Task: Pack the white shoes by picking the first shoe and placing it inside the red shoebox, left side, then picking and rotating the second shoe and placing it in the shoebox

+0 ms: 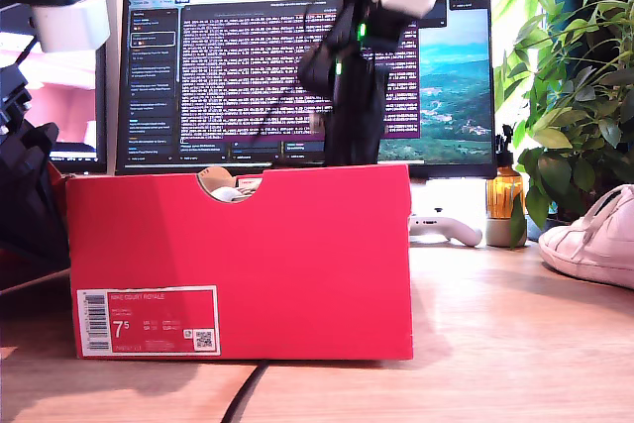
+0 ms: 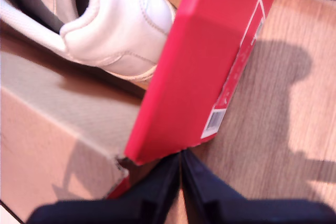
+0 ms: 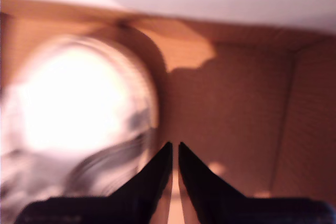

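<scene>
Sitting on wood desk (image 1: 495, 344): red shoebox (image 1: 238, 264), monitor (image 1: 248, 66) behind; both grippers (image 2: 181, 153) (image 3: 174, 145) pinched together, nothing held.

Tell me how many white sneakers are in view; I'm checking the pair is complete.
2. One white sneaker lies inside the red shoebox, its heel near the box wall. The other sneaker sits on the wooden table at the exterior view's right edge, partly cut off.

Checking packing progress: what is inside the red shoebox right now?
One white shoe lies inside the red shoebox on its brown cardboard floor. The other shoe sits outside on the table. The box's front wall hides most of the interior from the exterior view.
</scene>
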Available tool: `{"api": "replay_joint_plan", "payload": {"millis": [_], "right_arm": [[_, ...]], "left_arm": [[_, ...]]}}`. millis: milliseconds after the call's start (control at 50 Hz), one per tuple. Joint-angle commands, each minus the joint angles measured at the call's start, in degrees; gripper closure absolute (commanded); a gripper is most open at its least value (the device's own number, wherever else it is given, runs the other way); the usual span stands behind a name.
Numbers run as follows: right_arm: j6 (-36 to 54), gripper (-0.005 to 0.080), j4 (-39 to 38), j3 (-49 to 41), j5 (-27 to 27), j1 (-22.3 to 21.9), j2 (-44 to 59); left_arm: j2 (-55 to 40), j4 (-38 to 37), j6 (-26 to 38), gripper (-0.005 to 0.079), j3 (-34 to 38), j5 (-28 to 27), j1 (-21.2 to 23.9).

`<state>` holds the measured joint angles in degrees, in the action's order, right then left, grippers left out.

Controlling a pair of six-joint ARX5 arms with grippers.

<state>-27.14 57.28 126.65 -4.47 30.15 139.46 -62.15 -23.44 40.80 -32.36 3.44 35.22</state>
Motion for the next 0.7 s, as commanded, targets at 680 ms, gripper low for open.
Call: {"api": "replay_joint_plan", "payload": {"millis": [680], "right_arm": [[-4.39, 0.0745, -3.06, 0.13, 10.29, 0.90, 1.38]], "left_arm": [[-0.52, 0.81, -0.35, 0.0761, -0.55, -2.01, 0.15]]}}
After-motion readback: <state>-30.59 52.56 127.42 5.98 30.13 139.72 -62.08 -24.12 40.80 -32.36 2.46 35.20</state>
